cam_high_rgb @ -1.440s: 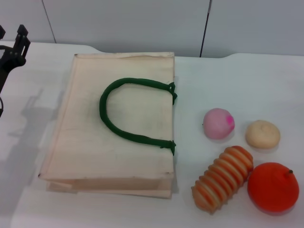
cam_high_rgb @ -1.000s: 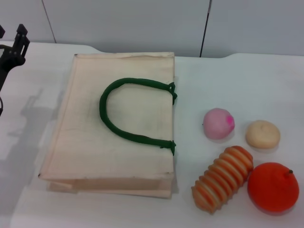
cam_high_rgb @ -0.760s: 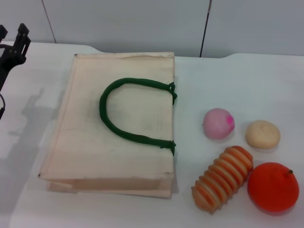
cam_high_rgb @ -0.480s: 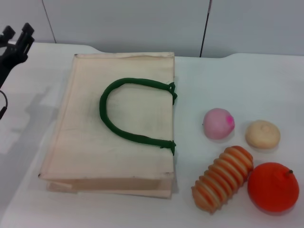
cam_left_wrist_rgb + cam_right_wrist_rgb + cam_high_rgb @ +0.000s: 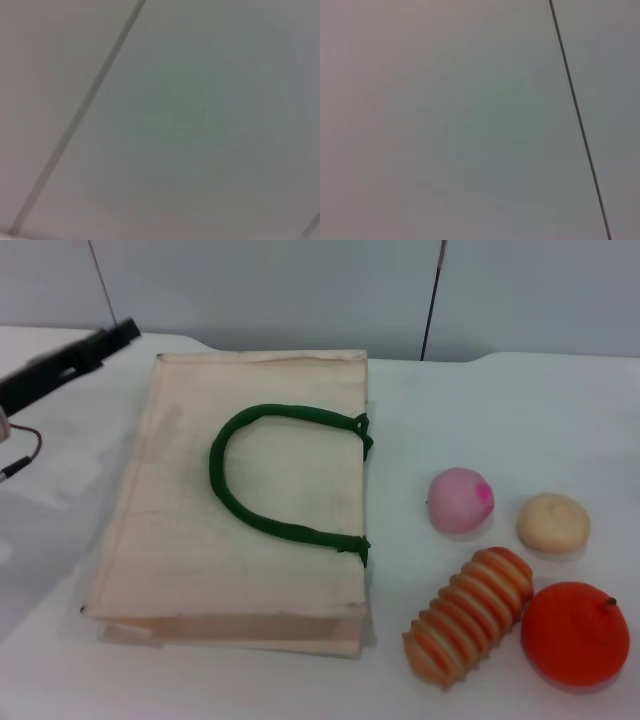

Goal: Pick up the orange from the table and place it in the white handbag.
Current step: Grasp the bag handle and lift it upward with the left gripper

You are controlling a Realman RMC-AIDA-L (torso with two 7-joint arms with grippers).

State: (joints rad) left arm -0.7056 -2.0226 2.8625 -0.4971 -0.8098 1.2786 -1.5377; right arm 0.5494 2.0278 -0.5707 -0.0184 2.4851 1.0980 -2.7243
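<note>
One white bench carries everything in sight, and the biggest thing on it is the white handbag, lying flat toward the left with its dark green looped handle resting on top of the fabric. The left pincer shows at the far left corner, a dark blurred bar reaching toward the bag's far left corner from the left edge, above the bench; whether it is released or clenched cannot be told from this streak. The right pincer is nowhere in the head view, and both wrist views show only a plain grey panel crossed by a thin dark seam. Next in size, the orange sits on the bench at the near right corner, well apart from the bag, its small dark stem nub pointing up and to the right. Touching or just beside its left side lies a ribbed orange-and-cream oblong, tilted diagonally. Farther back sit a pink ball and, to its right, a smaller beige round bun.
</note>
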